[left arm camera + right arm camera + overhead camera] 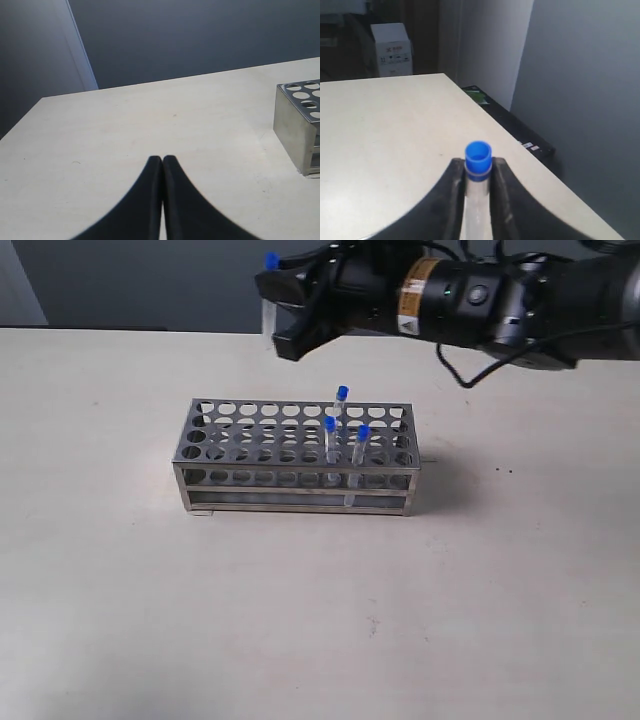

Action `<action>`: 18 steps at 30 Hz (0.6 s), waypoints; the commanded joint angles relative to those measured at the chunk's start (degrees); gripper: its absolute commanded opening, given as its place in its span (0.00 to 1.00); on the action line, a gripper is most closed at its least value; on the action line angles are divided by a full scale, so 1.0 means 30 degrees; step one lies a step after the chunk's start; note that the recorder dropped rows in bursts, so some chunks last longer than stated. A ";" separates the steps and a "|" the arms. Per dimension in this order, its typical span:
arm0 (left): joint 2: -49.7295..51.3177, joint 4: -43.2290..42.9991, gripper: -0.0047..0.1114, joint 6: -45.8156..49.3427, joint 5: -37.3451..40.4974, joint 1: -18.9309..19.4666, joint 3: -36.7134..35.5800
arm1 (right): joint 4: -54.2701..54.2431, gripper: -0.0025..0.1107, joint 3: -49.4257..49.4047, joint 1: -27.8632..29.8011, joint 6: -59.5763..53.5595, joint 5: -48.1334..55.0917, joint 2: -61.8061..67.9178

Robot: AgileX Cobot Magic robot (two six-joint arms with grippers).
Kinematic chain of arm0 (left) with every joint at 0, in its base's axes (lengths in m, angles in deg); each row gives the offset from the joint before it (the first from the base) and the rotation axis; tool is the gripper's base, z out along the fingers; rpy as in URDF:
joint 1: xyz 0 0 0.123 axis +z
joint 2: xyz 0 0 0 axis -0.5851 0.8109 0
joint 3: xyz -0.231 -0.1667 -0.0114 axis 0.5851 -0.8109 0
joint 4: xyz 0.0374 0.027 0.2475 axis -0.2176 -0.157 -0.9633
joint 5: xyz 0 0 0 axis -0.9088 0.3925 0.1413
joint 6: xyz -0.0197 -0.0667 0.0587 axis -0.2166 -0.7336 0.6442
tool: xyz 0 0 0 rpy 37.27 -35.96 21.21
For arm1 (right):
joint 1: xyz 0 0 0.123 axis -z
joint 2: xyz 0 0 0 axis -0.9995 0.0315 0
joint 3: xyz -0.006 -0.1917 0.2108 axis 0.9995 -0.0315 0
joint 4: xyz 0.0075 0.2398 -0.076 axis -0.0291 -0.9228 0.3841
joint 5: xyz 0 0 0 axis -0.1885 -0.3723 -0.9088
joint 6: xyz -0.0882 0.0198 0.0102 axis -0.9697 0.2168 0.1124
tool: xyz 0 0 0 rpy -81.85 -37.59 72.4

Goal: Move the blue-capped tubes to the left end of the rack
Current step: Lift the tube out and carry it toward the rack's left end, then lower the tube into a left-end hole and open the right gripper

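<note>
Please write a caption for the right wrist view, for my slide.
The right end effector grips one blue-capped tube; the pale table lies beyond.

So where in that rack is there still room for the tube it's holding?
The rack has free holes from its left end across to the middle. It is crowded right of the middle, where three blue-capped tubes stand close together. The right gripper holds the fourth tube up in the air.

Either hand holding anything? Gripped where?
Right hand holds a blue-capped tube, pinched on its clear body just below the cap. Left hand shut, empty.
</note>
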 commanded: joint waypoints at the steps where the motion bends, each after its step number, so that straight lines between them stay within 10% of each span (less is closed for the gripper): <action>1: 0.0086 0.0046 0.04 -0.0066 -0.0256 -0.0130 0.0036 | -0.0036 0.02 0.2061 -0.1269 0.0259 0.0913 0.2007; 18: 0.0086 0.0046 0.04 -0.0066 -0.0256 -0.0130 0.0036 | -0.0205 0.02 0.6514 -0.3124 0.1671 0.3449 0.6943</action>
